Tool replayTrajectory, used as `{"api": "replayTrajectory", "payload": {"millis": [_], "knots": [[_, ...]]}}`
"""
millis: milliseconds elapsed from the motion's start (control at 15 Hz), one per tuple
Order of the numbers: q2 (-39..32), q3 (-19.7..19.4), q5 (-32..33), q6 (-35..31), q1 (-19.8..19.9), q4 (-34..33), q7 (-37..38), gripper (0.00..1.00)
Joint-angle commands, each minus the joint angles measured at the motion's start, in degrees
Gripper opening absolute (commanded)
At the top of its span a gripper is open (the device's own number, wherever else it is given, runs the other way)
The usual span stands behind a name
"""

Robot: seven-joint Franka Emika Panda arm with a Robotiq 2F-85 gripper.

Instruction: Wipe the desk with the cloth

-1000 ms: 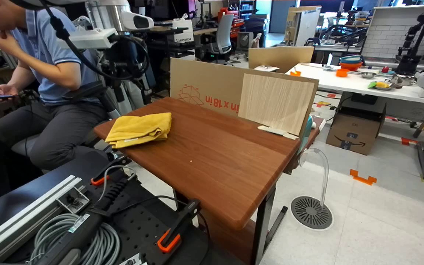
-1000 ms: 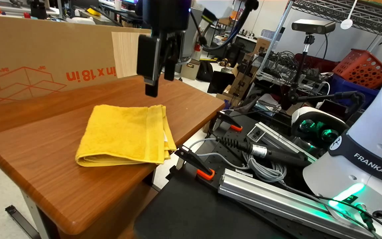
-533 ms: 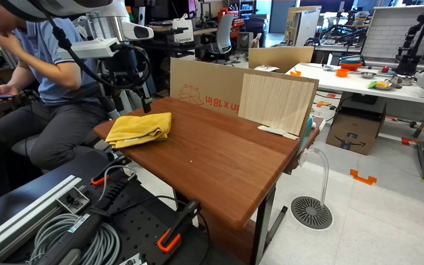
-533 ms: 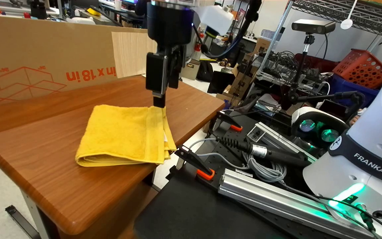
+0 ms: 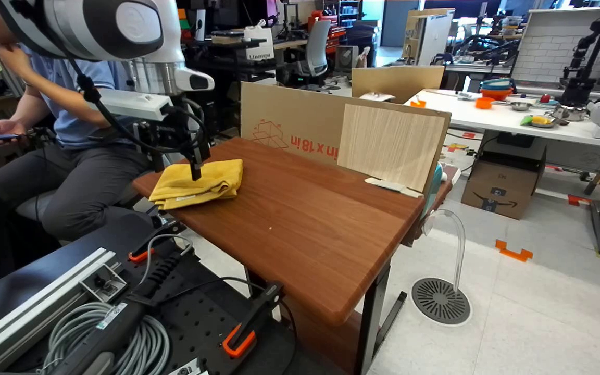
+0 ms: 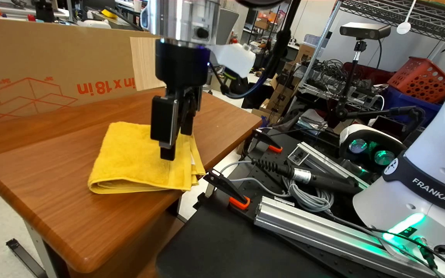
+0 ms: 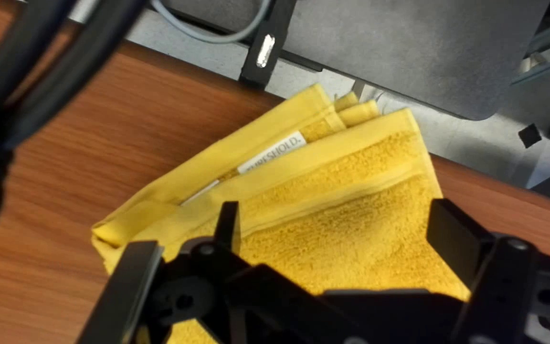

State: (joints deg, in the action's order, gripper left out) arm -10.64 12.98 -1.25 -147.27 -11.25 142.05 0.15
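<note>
The yellow cloth (image 5: 222,179) lies folded near one end of the brown wooden desk (image 5: 300,224). In an exterior view the cloth (image 6: 129,162) reaches the front edge of the desk (image 6: 41,185). My gripper (image 6: 177,142) points down over the cloth; it also shows in an exterior view (image 5: 177,171). In the wrist view the gripper (image 7: 336,210) is open, its two fingers wide apart with the cloth (image 7: 332,248) below and between them. The folded edges and a white label on the cloth face the desk edge. I cannot tell whether the fingertips touch the cloth.
A cardboard panel (image 5: 295,117) stands along the back of the desk, with a wood-grain board (image 5: 391,146) against it. A black cart with clamps (image 6: 238,200), cables and a metal rail (image 6: 315,227) adjoins the front. A person (image 5: 71,114) sits beyond the desk's end.
My gripper has come down from above the desk to just over the cloth. In the last half second it also moved toward the cloth's middle. The cloth has not moved.
</note>
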Motion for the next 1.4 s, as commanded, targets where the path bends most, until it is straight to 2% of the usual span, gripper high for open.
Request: {"api": "replayTrajectory", "payload": {"millis": [0, 267, 533, 867, 1200, 1333], "knots": [[-7.61, -0.09, 0.03, -4.35, -1.33, -4.42, 1.71, 1.0], [-13.48, -1.72, 1.18, -7.35, -2.16, -8.13, 4.04, 1.0], [-15.25, -3.81, 1.66, -7.74, -1.57, -8.68, 4.18, 1.0], [-12.8, -6.8, -1.53, -7.79, 4.1, -6.69, 2.6, 1.0], [-15.13, -12.29, 0.05, -5.86, 7.37, -7.41, 4.89, 1.0], [-16.59, -13.33, -0.99, -3.67, 8.79, -8.71, 5.11, 1.0]]}}
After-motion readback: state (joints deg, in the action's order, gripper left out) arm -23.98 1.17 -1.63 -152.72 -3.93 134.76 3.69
